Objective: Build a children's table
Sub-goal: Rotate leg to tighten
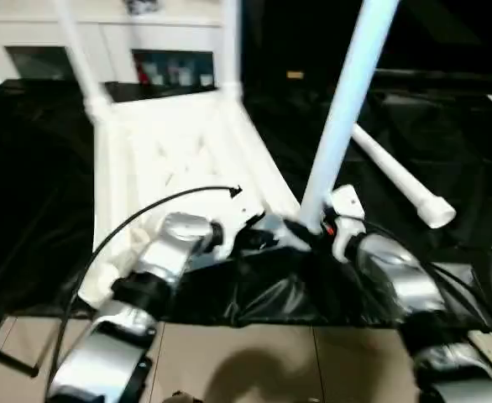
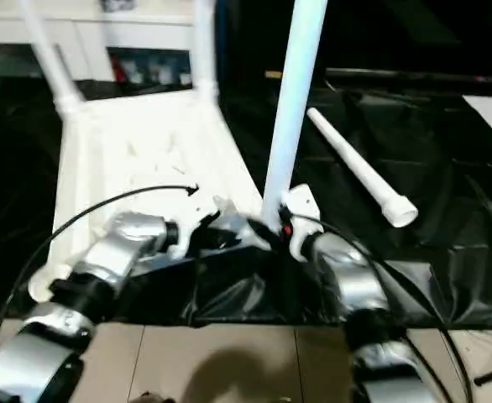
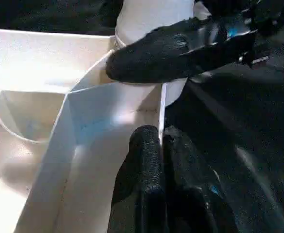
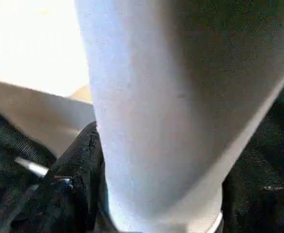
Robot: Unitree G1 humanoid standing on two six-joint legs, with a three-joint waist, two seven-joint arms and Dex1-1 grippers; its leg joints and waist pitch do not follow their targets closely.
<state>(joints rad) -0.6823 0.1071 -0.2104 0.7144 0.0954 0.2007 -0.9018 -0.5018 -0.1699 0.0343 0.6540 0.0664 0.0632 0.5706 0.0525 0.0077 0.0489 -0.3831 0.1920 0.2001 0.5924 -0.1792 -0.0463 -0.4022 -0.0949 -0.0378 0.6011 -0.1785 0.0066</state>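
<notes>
The white table top [image 1: 179, 151] lies upside down on a black sheet, ribbed underside up. Two legs [image 1: 78, 50] [image 1: 231, 42] stand in its far corner sockets. A third leg [image 1: 347, 101] stands upright at the near right corner. My right gripper [image 1: 313, 228] is shut around that leg's base [image 4: 171, 97], with one black finger [image 3: 171, 53] across it. My left gripper [image 3: 161, 133] is shut on the thin rim [image 3: 132, 102] of the table top, just beside that corner. A fourth leg [image 1: 397, 176] lies loose on the sheet to the right.
The black sheet [image 1: 28, 185] covers the work area and ends at tan floor tiles [image 1: 254, 361] near me. A white cabinet with glass doors [image 1: 145, 34] stands behind the table top. A black cable [image 1: 145, 210] arcs over my left forearm.
</notes>
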